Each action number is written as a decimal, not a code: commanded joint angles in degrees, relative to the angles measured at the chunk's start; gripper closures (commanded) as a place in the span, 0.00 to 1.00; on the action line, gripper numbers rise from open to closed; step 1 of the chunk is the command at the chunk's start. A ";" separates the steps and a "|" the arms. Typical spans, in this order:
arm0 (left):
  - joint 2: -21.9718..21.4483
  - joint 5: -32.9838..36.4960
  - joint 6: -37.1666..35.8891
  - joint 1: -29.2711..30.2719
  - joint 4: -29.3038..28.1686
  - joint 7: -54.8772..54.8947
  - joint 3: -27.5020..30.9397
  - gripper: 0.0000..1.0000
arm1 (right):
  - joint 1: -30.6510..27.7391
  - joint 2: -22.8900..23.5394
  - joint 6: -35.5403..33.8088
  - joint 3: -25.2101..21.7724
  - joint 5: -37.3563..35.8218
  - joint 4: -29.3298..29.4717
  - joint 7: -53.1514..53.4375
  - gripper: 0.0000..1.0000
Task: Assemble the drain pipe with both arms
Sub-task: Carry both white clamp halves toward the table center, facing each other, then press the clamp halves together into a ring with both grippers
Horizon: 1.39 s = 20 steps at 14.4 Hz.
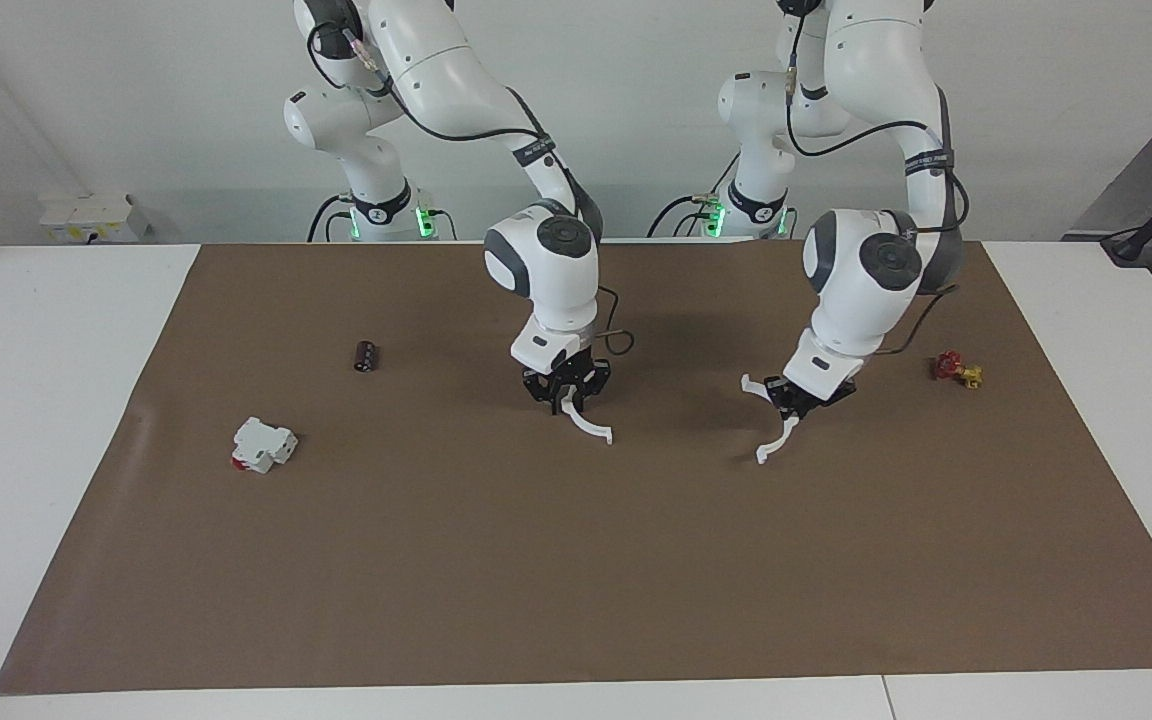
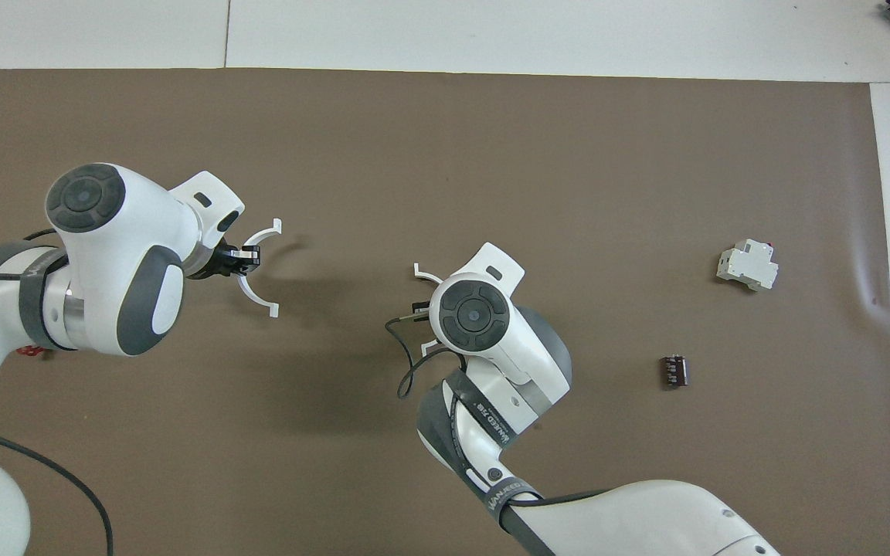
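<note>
The left gripper (image 1: 798,402) hangs right of centre in the facing view, above the brown mat (image 1: 576,560), clamped on the middle of one white half-ring arc (image 1: 774,418). That arc is off the mat, its open side turned toward the right arm's end of the table; it is held level, both tabs at about the same height above the mat. In the overhead view the same arc (image 2: 256,272) shows left of centre, with the left gripper (image 2: 248,257) at its back.

The right gripper (image 1: 568,397) is at the centre of the facing view, pointing straight down over the second half-ring arc (image 1: 591,428). Its fingertips are around the arc's middle; whether they grip it or stand slightly apart I cannot tell. The arc's nearer tab (image 1: 608,438) lies at mat level. In the overhead view the right arm's wrist covers most of this arc, and only the two tabs and a sliver show beside it.

The two arcs are well apart.

At the left of the facing view lie a small dark cylinder (image 1: 366,355) and, lower, a white box with a red part (image 1: 263,445). A small red and yellow valve (image 1: 957,369) lies at the right.
</note>
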 commanded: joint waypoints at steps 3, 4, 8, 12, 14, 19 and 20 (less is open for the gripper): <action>3.79 -0.35 -1.33 -7.09 4.80 -10.93 0.97 1.00 | -3.08 -3.35 -0.37 -0.06 -1.81 0.52 1.53 0.00; 4.40 -0.35 -1.15 -8.67 5.16 -13.48 0.97 1.00 | -4.48 -5.02 -1.69 -0.06 -1.29 0.52 1.53 0.00; 5.63 -0.17 -0.54 -14.47 5.08 -18.94 0.97 1.00 | -11.60 -12.58 -8.45 -0.06 -1.02 0.78 0.13 0.00; 5.38 0.00 -0.36 -17.82 3.41 -23.26 0.97 1.00 | -17.49 -18.03 -15.04 -0.06 -1.02 1.48 -4.62 0.00; 4.85 0.88 0.34 -19.22 1.39 -23.88 0.97 1.00 | -20.39 -20.32 -20.21 -0.33 -0.94 3.76 -6.38 0.00; 4.58 0.88 0.26 -19.84 0.86 -24.67 0.97 1.00 | -27.42 -25.95 -30.07 -0.85 2.47 6.41 -13.66 0.00; 4.58 0.88 0.34 -20.11 0.86 -24.85 0.97 1.00 | -28.83 -26.57 -31.92 -1.03 3.62 6.50 -15.33 0.00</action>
